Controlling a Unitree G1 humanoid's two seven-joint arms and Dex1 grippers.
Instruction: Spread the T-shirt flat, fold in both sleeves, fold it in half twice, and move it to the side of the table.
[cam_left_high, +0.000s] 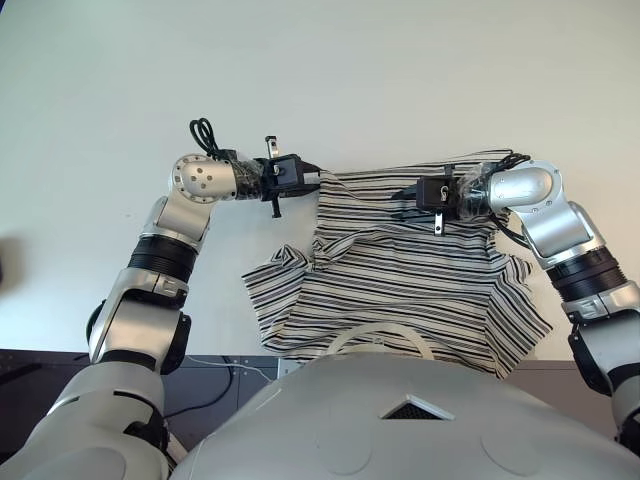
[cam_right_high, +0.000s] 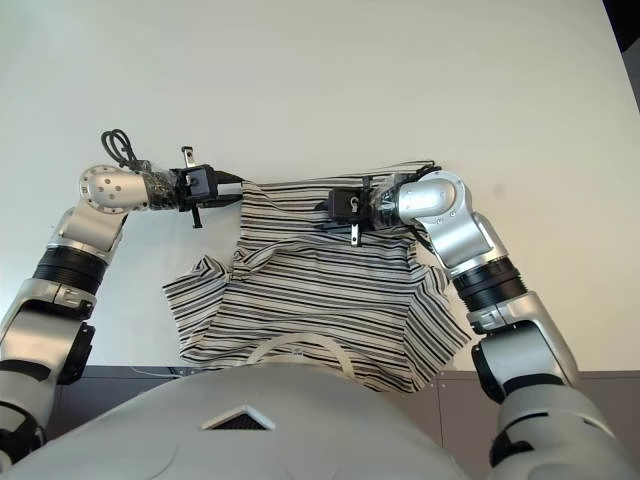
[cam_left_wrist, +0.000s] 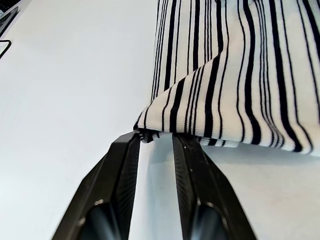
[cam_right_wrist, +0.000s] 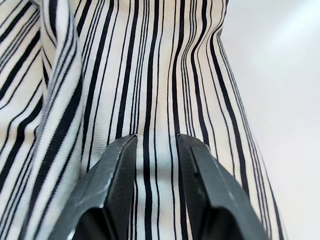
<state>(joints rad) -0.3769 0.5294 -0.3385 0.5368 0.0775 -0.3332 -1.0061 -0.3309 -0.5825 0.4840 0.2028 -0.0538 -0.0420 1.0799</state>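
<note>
Striped T-shirt (cam_left_high: 400, 290) is laid rumpled on white bench (cam_left_high: 420, 80). L pincer (cam_left_wrist: 155, 137) is held spread at its corner; R pincer (cam_right_wrist: 156, 140) spread over fabric.

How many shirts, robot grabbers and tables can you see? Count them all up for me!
striped T-shirt: 1
grippers: 2, the left gripper and the right gripper
white table: 1
Total: 4
</note>
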